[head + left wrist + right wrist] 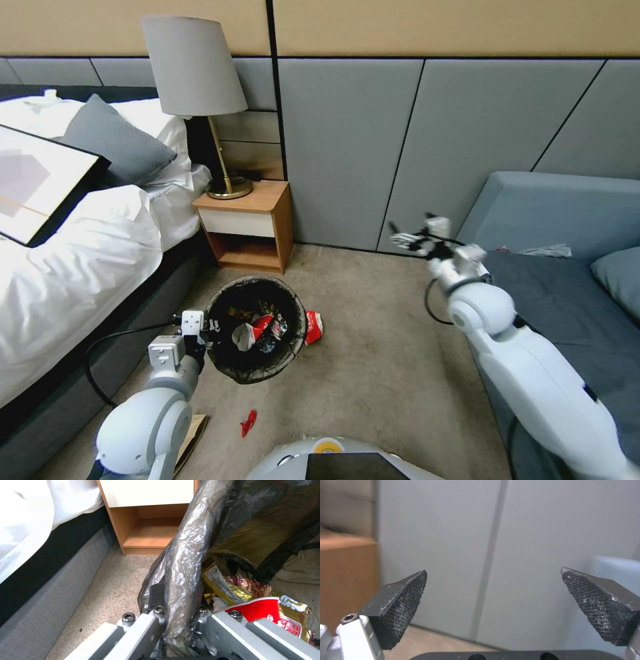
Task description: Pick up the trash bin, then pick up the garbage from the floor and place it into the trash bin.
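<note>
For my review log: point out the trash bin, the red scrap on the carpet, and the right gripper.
trash bin (291, 357): head view, on its liner-covered rim, near side.
red scrap (249, 421): head view, middle of the scrap on the carpet.
right gripper (493, 602): right wrist view, midway between its spread fingertips.

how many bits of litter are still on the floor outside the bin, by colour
red-and-white packet, touching the trash bin on the side away from the bed: 1
small red scrap on the carpet: 1
flat brown paper bag beside the left arm: 1
total: 3
</note>
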Robot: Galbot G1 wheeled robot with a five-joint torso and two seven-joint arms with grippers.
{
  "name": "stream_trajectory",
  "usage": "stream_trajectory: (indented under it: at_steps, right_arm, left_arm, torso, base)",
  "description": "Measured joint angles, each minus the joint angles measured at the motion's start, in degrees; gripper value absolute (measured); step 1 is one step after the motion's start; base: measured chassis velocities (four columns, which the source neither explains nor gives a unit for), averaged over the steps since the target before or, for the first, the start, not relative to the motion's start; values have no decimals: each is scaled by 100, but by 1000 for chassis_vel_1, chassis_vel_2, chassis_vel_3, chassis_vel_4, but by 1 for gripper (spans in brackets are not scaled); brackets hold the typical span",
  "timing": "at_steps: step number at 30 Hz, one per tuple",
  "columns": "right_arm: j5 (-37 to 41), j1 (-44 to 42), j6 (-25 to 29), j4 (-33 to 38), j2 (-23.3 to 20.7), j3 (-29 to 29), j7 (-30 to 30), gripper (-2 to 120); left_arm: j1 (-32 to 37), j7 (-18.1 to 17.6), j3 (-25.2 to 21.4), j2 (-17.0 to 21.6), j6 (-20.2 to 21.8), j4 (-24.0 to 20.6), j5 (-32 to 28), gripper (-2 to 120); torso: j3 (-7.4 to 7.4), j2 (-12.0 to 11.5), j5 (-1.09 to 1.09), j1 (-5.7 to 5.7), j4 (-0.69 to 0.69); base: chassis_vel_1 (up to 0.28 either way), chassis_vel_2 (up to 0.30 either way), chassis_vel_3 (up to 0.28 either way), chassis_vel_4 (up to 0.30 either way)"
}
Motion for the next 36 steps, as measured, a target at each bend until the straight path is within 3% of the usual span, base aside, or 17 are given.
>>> stream_trajectory:
  at_steps: [12, 36]
  right_arm:
    - [-402, -326, 212, -168, 668, 104, -8, 100]
    - [-466, -222, 205, -305, 657, -109, 48, 100]
  left_arm:
    - [-12, -7, 27, 9, 0, 48, 1, 0]
    - [-5, -41, 9, 26, 0, 33, -172, 0]
  torso:
    - [1, 0, -1, 0, 2]
    - [1, 0, 0, 0, 2]
  base:
    - [0, 0, 0, 0]
    - [24, 25, 29, 25]
